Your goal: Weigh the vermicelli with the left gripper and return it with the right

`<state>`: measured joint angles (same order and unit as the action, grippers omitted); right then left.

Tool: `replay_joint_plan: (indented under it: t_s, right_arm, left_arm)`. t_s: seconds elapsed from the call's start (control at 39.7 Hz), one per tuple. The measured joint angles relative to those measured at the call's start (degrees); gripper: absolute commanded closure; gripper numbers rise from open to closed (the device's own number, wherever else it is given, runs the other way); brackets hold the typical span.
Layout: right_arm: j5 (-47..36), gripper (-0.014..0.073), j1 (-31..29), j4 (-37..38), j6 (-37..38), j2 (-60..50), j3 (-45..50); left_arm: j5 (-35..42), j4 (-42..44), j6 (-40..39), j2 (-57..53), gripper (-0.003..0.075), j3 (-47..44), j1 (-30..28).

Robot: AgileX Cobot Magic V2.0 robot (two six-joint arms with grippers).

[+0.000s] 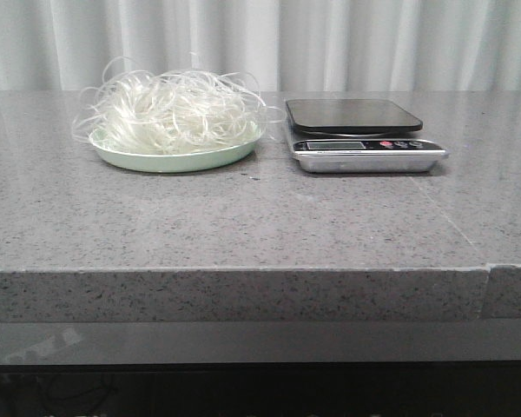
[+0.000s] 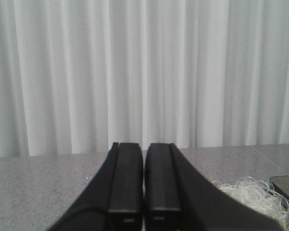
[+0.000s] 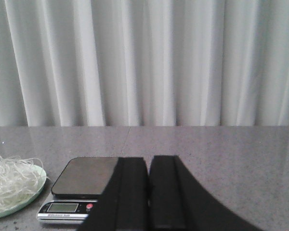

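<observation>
The vermicelli (image 1: 169, 109) is a loose white tangle piled on a pale green round plate (image 1: 175, 159) at the left of the table. A kitchen scale (image 1: 363, 135) with a dark, bare platform stands to its right. Neither gripper shows in the front view. In the left wrist view my left gripper (image 2: 143, 147) is shut and empty, above the table, with vermicelli strands (image 2: 253, 192) off to one side. In the right wrist view my right gripper (image 3: 148, 160) is shut and empty, beside the scale (image 3: 84, 185), with the vermicelli (image 3: 12, 180) to the left of it.
The grey speckled stone table (image 1: 243, 226) has its front edge near the camera and a seam at the right (image 1: 488, 269). White curtains (image 1: 330, 43) hang behind the table.
</observation>
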<state>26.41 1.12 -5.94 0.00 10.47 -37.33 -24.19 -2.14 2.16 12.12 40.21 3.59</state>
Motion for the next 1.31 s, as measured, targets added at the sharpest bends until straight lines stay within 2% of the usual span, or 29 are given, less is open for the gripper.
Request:
replay_joint_plan:
  t_s: [0.15,0.43,1.08,1.16,1.31]
  right_arm:
    - [6.8,0.0436,0.0,0.0,0.0,6.4,-6.4]
    - [11.4,0.0436,0.0,0.0,0.0,14.8,-8.0]
    - [13.3,0.0426,0.0,0.0,0.0,21.0,-8.0]
    - [13.9,0.0358,0.0,0.0,0.0,21.0,-8.0]
    - [14.7,0.0124,0.0,0.0,-0.4,21.0,-8.0]
  left_arm:
    - [-5.0,0.0,0.0,5.5,0.0565,6.5,0.0]
    - [-11.9,0.0,0.0,11.4,0.0565,7.3,0.0]
    - [-12.7,0.0,0.0,13.7,0.0558,0.0,0.0]
    - [-12.7,0.0,0.0,13.8,0.0508,-0.3,0.0]
    - [-12.7,0.0,0.0,13.8,0.0281,-0.3,0.0]
